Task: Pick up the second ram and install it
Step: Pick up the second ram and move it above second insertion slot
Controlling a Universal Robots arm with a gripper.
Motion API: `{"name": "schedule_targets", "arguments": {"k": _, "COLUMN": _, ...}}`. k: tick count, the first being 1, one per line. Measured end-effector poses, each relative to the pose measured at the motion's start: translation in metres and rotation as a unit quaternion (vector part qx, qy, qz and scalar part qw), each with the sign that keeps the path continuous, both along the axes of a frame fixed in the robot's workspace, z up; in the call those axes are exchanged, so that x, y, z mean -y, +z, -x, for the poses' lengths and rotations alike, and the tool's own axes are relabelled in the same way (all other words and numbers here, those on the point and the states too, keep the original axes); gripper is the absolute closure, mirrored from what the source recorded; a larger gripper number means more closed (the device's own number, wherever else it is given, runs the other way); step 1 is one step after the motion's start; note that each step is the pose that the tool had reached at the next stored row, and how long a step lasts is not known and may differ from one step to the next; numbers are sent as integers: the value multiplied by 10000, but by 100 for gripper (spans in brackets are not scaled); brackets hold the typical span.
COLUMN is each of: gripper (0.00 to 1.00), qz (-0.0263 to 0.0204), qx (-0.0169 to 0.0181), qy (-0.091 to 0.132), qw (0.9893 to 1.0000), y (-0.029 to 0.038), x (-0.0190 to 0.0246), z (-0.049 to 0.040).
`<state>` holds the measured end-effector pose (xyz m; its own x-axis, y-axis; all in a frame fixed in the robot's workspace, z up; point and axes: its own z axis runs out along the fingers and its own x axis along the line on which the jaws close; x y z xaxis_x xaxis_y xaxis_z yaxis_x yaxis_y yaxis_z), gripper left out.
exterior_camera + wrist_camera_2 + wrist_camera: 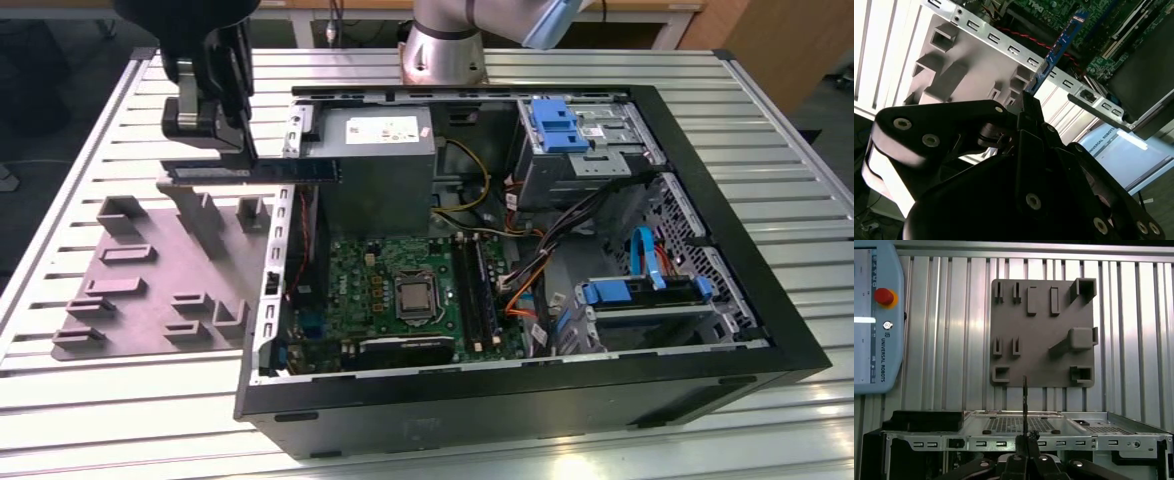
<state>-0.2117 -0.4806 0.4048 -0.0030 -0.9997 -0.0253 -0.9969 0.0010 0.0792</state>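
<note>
- Table: slatted metal surface that carries everything and lies beneath the jaws.
- Computer case: open, lying on its side, just beside the jaws. Its metal side wall passes under one end of the held stick.
- Grey tray: moulded plastic with upright blocks, below the jaws and apart from them.
- Motherboard: green board on the case floor, lower than the jaws and beyond the case wall.
- Jaws: black, pinching the second ram near its middle, so it projects to both sides, one part toward the case.
- Second ram, in the second wrist view: a thin blue-edged stick, lifted clear of the tray, its far end reaching over the case wall. The first wrist view shows it edge-on, straight out from the jaws.
- Memory slots: long dark rails on the motherboard, well apart from the jaws and lower.
- Handling note (judgement): the grip near the middle leaves an overhang on both sides, so a firm pinch and slow travel seem wise. The stick should clear the case wall, and its long edge should lie parallel to the slots.
</note>
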Motion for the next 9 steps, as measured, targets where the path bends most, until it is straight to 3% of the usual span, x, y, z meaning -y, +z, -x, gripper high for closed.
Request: {"name": "schedule_targets", "arguments": {"k": 9, "gripper": 89, "qz": 0, "qx": -17, "qy": 0, "qw": 10000, "y": 0, "x": 0, "z": -121}}
